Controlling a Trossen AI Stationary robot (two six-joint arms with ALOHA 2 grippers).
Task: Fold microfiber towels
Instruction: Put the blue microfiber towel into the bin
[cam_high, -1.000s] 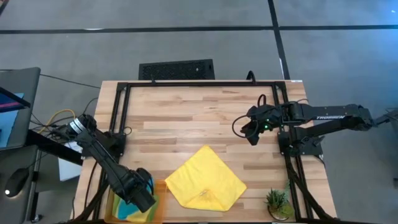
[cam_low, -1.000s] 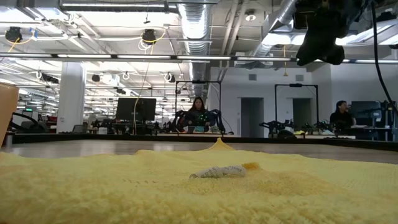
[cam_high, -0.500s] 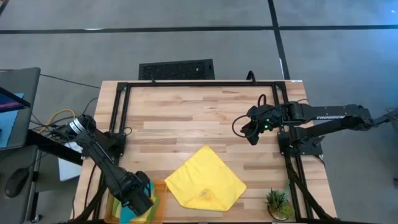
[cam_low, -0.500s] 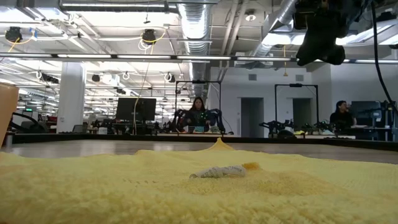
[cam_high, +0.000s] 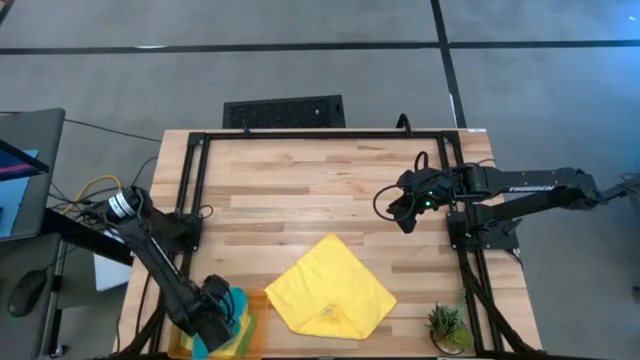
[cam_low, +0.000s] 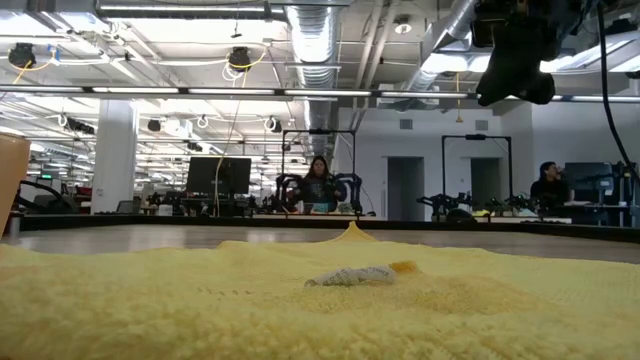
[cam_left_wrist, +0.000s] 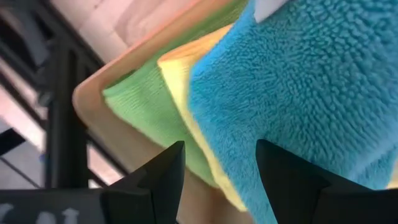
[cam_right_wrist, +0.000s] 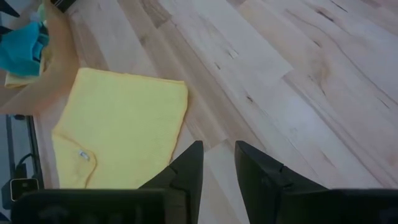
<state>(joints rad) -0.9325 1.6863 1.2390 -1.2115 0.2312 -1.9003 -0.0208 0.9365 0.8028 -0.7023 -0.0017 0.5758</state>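
On the wooden desk, the flat orange tray holds stacked teal, yellow and lime green microfiber towels under the open left tool.

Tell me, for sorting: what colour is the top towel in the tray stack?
Teal: the top towel shows best in the left wrist view.

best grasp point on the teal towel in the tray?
Pinch the teal towel at its exposed folded edge, coming down from above. It tops the stack over the yellow towel and green towel, and the left end effector is open over that edge.
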